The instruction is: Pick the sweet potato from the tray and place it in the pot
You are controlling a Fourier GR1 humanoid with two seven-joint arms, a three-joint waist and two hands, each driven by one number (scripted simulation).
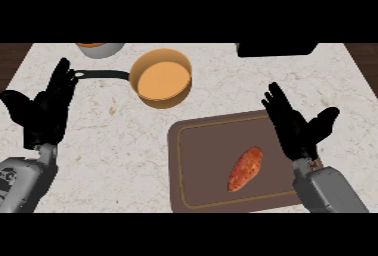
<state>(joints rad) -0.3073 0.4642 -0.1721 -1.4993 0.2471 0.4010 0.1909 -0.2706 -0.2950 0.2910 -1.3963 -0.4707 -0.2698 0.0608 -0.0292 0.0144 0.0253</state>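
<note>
An orange sweet potato (pixel 246 169) lies on the brown tray (pixel 203 160) at the lower middle, tilted with its upper end to the right. An orange pot (pixel 161 78) with a black handle pointing left stands on the counter above the tray. My right hand (pixel 297 127) is open, fingers straight and pointing up, over the tray's right edge, just right of and above the sweet potato and apart from it. At the left edge my left hand (pixel 43 107) rests open, fingers up, its fingertips close to the end of the pot's handle.
A grey bowl (pixel 100 48) with orange contents sits at the counter's far edge, left of the pot. A black object (pixel 277 49) stands at the far right. Dark wood (pixel 13 57) borders the pale marbled counter on both sides.
</note>
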